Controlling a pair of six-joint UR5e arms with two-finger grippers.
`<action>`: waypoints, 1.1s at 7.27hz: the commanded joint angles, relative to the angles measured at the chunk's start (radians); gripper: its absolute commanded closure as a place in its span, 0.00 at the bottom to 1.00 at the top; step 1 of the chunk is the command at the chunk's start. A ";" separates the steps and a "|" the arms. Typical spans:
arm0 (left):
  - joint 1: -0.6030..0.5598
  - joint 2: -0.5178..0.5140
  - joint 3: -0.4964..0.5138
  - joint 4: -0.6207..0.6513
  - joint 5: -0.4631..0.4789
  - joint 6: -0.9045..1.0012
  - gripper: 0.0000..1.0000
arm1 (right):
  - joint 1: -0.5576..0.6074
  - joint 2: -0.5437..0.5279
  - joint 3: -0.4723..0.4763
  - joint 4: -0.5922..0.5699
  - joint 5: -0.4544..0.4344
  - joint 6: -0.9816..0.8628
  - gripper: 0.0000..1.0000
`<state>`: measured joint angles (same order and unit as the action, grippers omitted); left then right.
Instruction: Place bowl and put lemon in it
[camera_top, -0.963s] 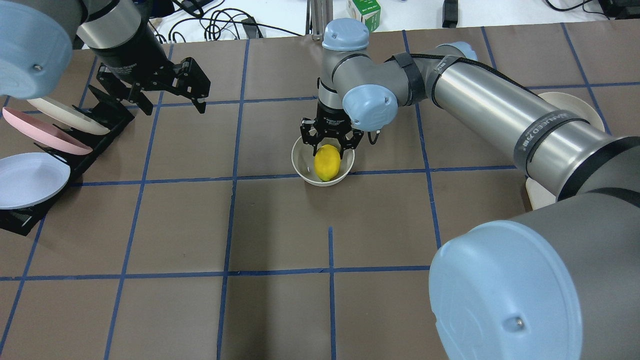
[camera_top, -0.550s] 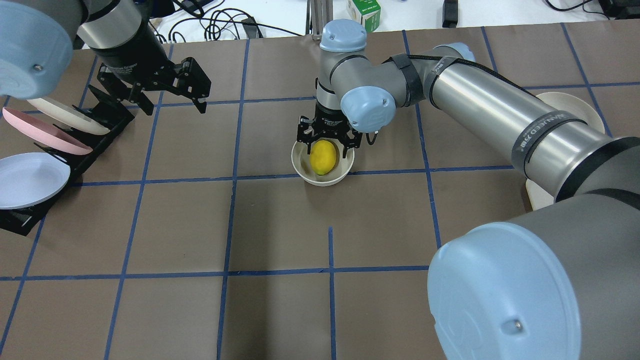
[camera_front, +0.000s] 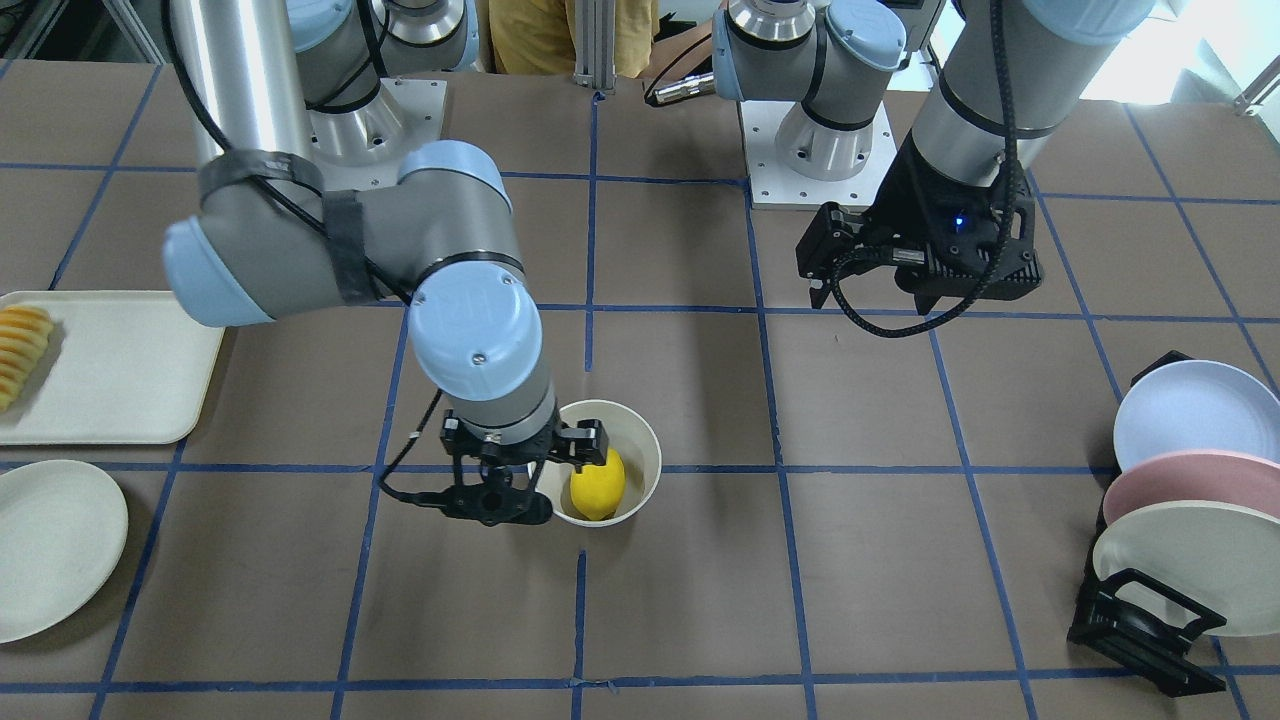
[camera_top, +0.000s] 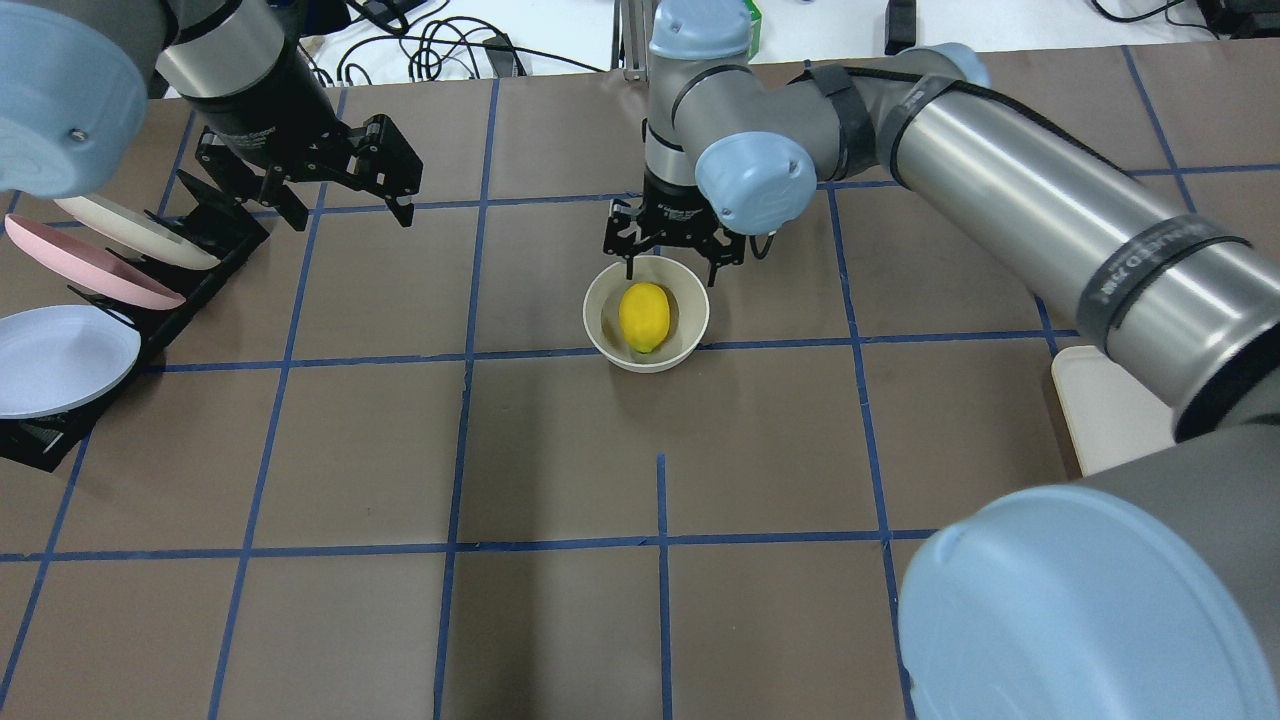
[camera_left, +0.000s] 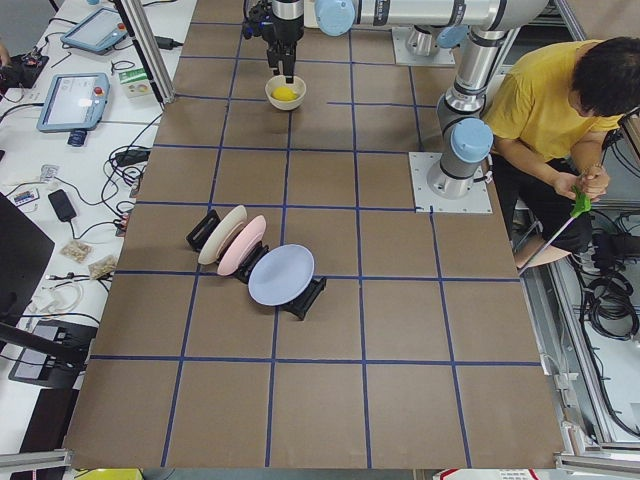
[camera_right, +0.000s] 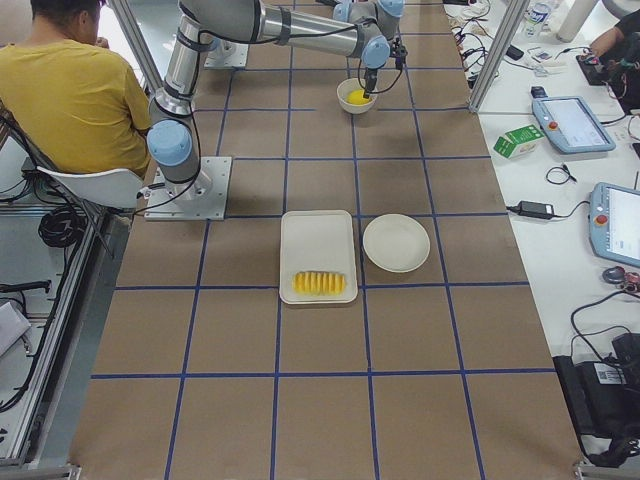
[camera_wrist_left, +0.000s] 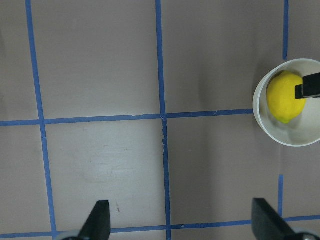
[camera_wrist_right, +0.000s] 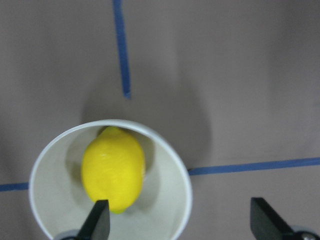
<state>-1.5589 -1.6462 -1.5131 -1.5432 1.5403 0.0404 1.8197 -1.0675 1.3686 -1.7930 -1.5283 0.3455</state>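
Right arm (camera_top: 1000, 185), left arm (camera_top: 215, 45): silver tubes, pale-blue joint caps, black straps, black jaws.

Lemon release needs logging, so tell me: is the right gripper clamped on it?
No, in the overhead view the right gripper is open above the far rim of the bowl, and the lemon lies free inside.

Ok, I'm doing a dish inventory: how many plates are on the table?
4. Three stand in the black rack: a pale blue plate, a pink plate and an off-white plate. The fourth, a cream plate, lies flat beside the tray holding a ridged bread roll. None looks hidden.
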 joint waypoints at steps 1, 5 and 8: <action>-0.003 0.000 0.001 0.000 -0.002 -0.004 0.00 | -0.145 -0.099 -0.031 0.142 -0.072 -0.124 0.00; -0.003 0.003 0.001 0.002 0.001 -0.002 0.00 | -0.358 -0.267 -0.020 0.281 -0.079 -0.223 0.00; -0.003 0.003 0.001 0.002 0.001 -0.002 0.00 | -0.314 -0.334 0.024 0.357 -0.064 -0.226 0.00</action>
<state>-1.5616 -1.6426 -1.5125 -1.5420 1.5416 0.0383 1.4786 -1.3819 1.3728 -1.4537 -1.5964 0.1210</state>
